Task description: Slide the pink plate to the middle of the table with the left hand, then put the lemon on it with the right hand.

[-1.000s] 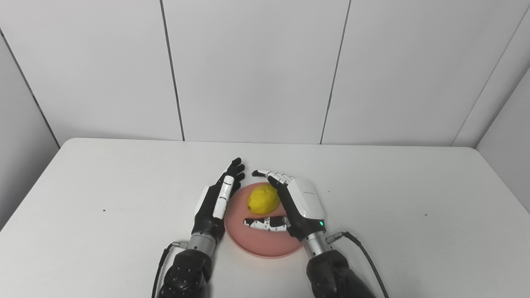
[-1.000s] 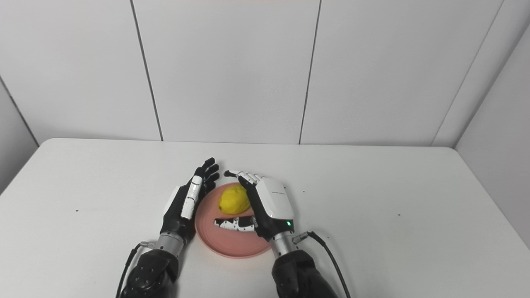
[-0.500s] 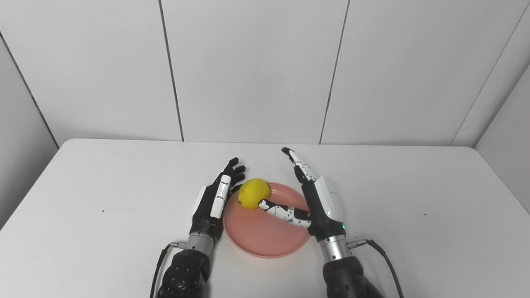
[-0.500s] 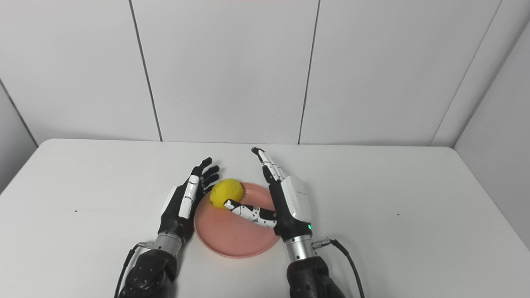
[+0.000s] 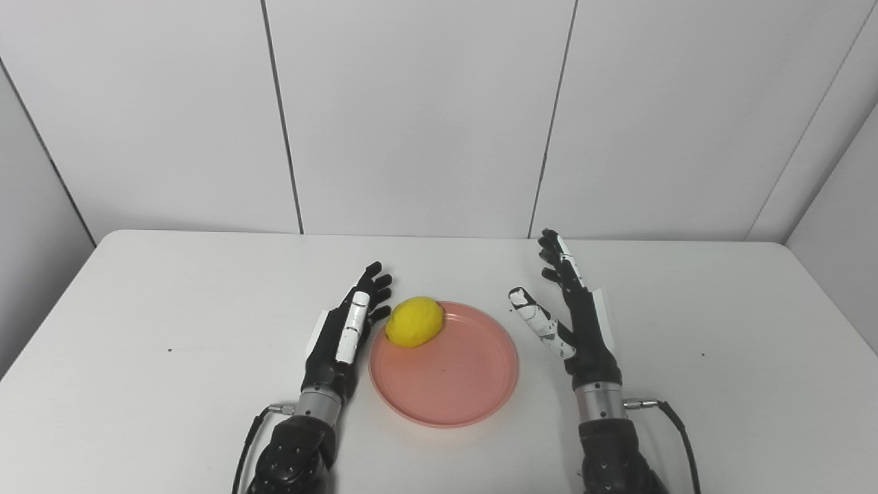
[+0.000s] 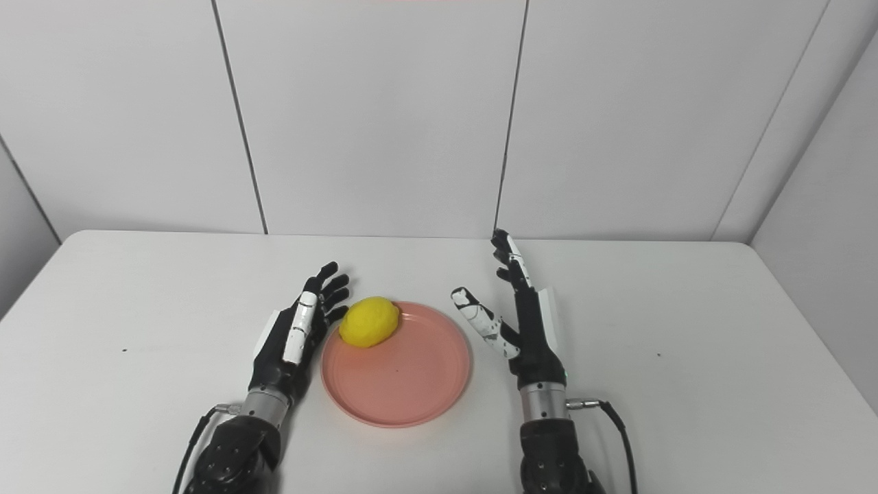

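both hands are spread wide and hold nothing: left hand [image 5: 341, 334] beside the pink plate [image 5: 453, 384], right hand [image 5: 575, 322] opposite. bright yellow lemon [image 5: 414, 321] rests on the plate's far left rim, mid-table [image 5: 137, 329].

We see the round pink plate [image 5: 446, 377] lying flat on the white table [image 5: 171, 302], between our two hands. Our left hand [image 5: 343, 336] stands on edge just beside the plate's left rim, fingers apart and pointing away from us. The oval yellow lemon [image 5: 413, 321] rests on the plate's far left part, just right of the left hand's fingertips [image 5: 374, 278]. Our right hand [image 5: 576, 322] is to the right of the plate, clear of its rim, fingers spread, holding nothing, well apart from the lemon.
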`<state>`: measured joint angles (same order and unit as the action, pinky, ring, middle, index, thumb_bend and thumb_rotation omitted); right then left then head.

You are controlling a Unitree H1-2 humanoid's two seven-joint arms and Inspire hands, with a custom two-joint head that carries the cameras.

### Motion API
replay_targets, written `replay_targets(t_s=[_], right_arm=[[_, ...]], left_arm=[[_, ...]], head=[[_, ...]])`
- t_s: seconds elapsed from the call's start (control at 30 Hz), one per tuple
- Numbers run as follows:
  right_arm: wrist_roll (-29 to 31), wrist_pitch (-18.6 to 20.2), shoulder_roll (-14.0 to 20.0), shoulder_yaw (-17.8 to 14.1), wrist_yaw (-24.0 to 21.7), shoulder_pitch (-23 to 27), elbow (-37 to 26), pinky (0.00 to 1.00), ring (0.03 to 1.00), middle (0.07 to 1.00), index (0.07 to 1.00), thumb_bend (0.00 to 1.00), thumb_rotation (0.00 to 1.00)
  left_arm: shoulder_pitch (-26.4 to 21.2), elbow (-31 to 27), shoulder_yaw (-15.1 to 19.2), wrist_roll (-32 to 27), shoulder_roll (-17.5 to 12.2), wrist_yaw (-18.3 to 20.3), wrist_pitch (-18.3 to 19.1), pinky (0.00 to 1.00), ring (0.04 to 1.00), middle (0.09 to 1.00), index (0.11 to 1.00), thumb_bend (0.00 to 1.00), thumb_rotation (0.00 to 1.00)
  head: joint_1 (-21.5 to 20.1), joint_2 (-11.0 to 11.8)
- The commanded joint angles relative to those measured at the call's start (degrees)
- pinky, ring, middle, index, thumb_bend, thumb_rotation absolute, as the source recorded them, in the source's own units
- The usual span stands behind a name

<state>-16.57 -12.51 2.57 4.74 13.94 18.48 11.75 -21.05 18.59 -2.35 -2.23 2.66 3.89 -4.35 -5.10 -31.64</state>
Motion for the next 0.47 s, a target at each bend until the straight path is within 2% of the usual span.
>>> replay_targets(t_s=[0.0,0.17,0.43], right_arm=[[1.78,0.11,-0.54,-0.73,-1.11,1.28,-0.38,0.84,0.889,0.909,0.931,0.64,0.93],[4.76,-0.29,-1.30,-1.67,-2.35,1.36,1.17,0.85,0.905,0.930,0.945,0.61,0.94],[6.89,0.39,-2.03,-1.91,-3.61,0.99,2.04,0.91,0.929,0.937,0.950,0.63,0.98]], left_arm=[[0.00,-0.94,0.13,-0.51,-0.64,0.80,-1.61,0.88,0.910,0.910,0.909,0.68,1.00],[-0.15,-0.44,0.60,-0.93,-1.22,1.16,-2.39,0.87,0.916,0.911,0.908,0.72,1.00],[-0.12,0.34,0.93,-1.02,-1.45,0.93,-3.76,0.87,0.913,0.912,0.915,0.71,1.00]], head=[[-0.14,0.14],[-0.14,0.14],[-0.42,0.30]])
